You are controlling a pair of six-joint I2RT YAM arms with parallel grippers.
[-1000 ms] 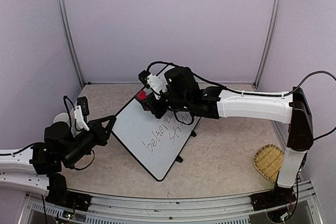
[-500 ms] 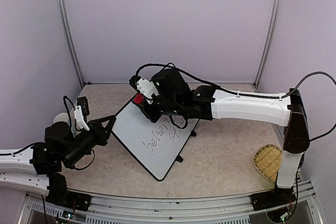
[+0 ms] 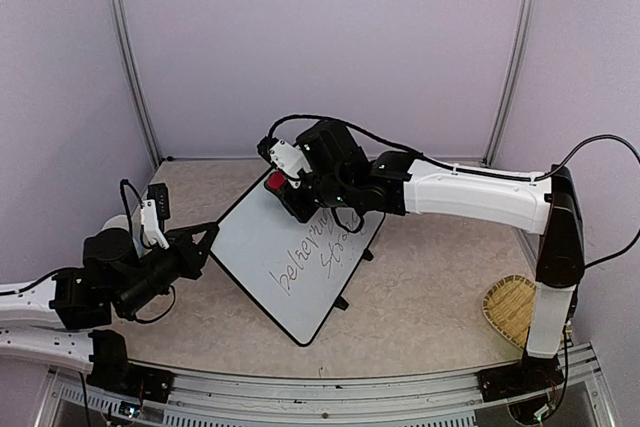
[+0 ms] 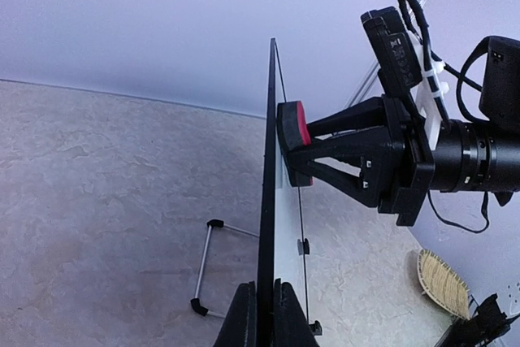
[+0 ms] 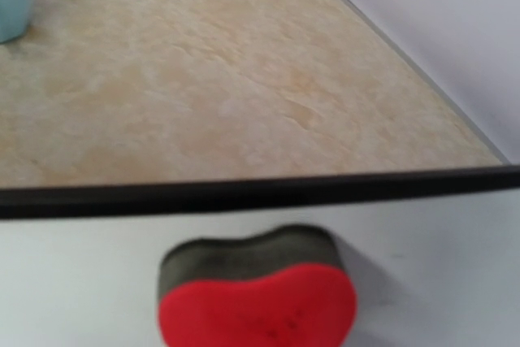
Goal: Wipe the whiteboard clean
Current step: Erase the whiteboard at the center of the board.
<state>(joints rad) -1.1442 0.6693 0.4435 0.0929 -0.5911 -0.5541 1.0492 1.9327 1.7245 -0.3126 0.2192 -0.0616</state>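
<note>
Plainly, on the table (image 3: 440, 277) the board (image 3: 265, 262) stands left of centre, tilted back on its wire feet (image 4: 205, 270), its long side running from 7 o'clock to 1 o'clock in the top view. The right gripper (image 3: 283, 190) reaches across to the board's far corner, jaws clenched on a red eraser (image 3: 271, 181) whose dark felt seems pressed to the white face, though the blurred wrist view cannot confirm it. The left gripper (image 4: 262, 318) pinches the frame at the board's 9 o'clock edge, fingers closed on the thin black rim. The writing (image 3: 318, 250) lies toward 5 o'clock from the eraser, not yet wiped. I judge the board light, stiff and slick: wiping pressure would likely slide it or rock it on those feet, so the frame edge, where the left jaws sit, is the sound place to hold. The felt is soft and should give slightly under a firm stroke.
</note>
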